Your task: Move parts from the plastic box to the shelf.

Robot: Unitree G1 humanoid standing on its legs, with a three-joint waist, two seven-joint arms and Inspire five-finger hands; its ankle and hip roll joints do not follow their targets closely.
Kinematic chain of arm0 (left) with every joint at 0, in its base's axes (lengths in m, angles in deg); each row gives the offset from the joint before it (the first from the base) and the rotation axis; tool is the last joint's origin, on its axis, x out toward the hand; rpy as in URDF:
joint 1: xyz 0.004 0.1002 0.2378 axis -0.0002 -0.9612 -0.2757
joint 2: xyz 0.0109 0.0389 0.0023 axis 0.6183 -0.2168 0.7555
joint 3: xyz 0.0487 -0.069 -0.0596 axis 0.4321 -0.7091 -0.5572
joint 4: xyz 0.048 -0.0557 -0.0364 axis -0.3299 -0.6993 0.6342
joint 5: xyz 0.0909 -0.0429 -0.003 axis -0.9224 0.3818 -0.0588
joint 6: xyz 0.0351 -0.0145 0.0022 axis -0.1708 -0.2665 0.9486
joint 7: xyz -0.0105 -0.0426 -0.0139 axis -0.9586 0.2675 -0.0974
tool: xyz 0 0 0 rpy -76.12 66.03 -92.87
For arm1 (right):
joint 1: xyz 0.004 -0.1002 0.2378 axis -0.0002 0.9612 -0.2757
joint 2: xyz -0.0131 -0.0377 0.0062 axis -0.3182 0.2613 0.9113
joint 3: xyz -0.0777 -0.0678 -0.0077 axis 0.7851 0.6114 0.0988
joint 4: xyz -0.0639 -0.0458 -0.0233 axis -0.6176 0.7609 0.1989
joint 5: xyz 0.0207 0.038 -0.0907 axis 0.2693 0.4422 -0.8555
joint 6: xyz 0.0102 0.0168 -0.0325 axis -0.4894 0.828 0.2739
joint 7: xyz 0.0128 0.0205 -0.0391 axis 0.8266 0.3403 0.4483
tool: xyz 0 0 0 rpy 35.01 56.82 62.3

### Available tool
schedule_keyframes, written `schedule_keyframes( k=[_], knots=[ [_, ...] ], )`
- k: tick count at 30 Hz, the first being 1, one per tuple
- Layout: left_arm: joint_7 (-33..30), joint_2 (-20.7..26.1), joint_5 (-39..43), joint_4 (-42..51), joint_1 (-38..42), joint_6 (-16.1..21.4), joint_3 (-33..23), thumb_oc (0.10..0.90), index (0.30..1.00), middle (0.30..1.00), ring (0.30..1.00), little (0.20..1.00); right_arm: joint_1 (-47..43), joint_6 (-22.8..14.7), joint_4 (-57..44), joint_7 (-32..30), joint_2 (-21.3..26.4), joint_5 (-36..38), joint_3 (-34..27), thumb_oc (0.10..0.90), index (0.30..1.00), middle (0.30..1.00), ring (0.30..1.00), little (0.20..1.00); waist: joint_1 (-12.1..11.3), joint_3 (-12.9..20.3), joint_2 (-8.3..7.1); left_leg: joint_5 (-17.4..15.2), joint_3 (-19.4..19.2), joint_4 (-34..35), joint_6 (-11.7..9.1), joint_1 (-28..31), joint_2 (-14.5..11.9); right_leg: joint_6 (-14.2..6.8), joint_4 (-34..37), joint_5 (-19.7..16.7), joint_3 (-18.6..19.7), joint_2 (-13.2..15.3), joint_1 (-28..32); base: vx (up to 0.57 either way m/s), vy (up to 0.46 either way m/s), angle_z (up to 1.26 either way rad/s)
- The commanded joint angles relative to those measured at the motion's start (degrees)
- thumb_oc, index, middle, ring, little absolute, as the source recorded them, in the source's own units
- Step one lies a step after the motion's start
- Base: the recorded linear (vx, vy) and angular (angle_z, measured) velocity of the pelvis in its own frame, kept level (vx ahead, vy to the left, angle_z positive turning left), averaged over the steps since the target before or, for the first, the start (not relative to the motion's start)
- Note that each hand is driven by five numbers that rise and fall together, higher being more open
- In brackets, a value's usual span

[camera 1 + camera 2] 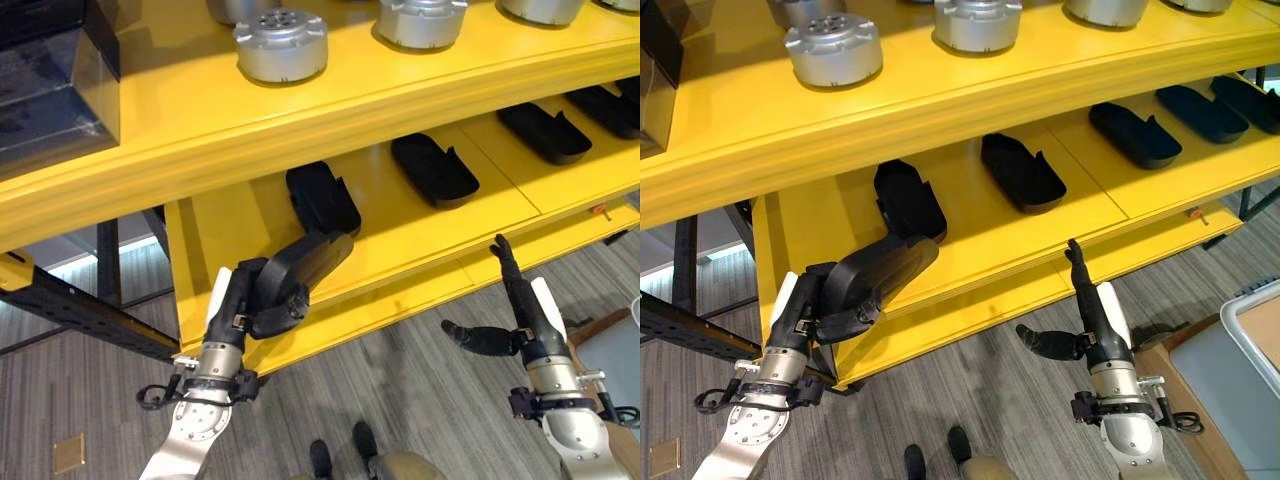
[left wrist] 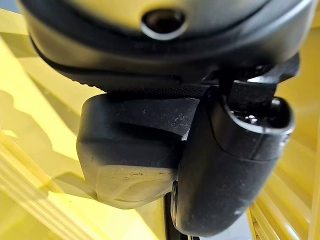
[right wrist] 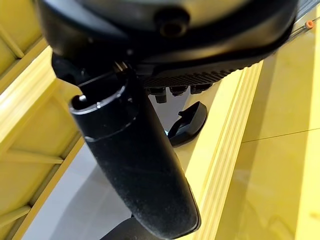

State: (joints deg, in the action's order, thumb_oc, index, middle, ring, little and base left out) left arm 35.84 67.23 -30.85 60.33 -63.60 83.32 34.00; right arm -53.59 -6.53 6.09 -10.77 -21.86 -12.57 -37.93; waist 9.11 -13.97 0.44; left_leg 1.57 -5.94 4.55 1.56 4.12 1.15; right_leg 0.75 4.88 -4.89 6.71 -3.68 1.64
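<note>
Left eye view: your left hand is clamped on a black part at 7 o'clock, over the lower shelf edge. It looks rigid, light, smooth; grip its midsection. Right hand hangs spread, empty.

Five black parts, perhaps five silver discs, at least two yellow shelves.
</note>
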Motion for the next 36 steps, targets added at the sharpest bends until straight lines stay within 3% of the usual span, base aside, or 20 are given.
schedule_keyframes(
  k=[1, 15, 26, 36],
  knots=[
    [-3.8, 0.9, -1.9, 5.5, 6.7, 6.9, -4.3, 0.400, 0.300, 0.300, 0.300, 0.300, -2.1, -4.3, -3.6, -2.6, 0.2, 0.9, -4.1, 0.900, 1.000, 1.000, 1.000, 1.000, -0.4, 6.3, -2.20, -3.4, 1.3, -1.8, -1.1, 1.1, -1.4, -3.8, -2.5, 4.8, -1.6, 3.0, 1.0, 0.00, 0.000, 0.00],
    [-4.2, 0.6, -1.2, 6.5, 8.4, 6.8, -4.2, 0.400, 0.300, 0.300, 0.300, 0.300, -3.2, -3.9, -3.3, -3.0, 0.3, 1.1, -3.6, 0.900, 1.000, 1.000, 1.000, 1.000, -0.6, 6.9, -2.56, -2.9, 1.5, -1.7, -1.0, 1.1, -1.2, -3.9, -2.8, 4.3, -1.9, 3.3, 0.8, -0.01, 0.000, 0.00],
    [-3.0, -0.5, 5.7, 8.6, 11.1, 7.7, -2.0, 0.400, 0.300, 0.300, 0.300, 0.300, -3.9, -3.6, -3.5, -2.8, 0.1, 1.7, -3.2, 0.900, 1.000, 1.000, 1.000, 1.000, -0.2, 7.7, -2.73, -3.0, 1.5, -1.5, -0.9, 1.5, -1.2, -4.0, -3.0, 4.2, -1.5, 3.2, 0.8, 0.00, 0.000, 0.00],
    [-3.2, -0.8, 7.3, 9.0, 11.9, 7.9, -1.7, 0.400, 0.300, 0.300, 0.300, 0.300, -3.8, -3.5, -3.4, -2.4, 0.0, 1.7, -2.9, 0.900, 1.000, 1.000, 1.000, 1.000, -0.1, 8.1, -2.94, -2.8, 1.6, -1.0, -0.9, 1.7, -1.0, -4.0, -3.0, 4.0, -1.5, 3.3, 0.7, 0.00, 0.000, 0.00]
  ],
)
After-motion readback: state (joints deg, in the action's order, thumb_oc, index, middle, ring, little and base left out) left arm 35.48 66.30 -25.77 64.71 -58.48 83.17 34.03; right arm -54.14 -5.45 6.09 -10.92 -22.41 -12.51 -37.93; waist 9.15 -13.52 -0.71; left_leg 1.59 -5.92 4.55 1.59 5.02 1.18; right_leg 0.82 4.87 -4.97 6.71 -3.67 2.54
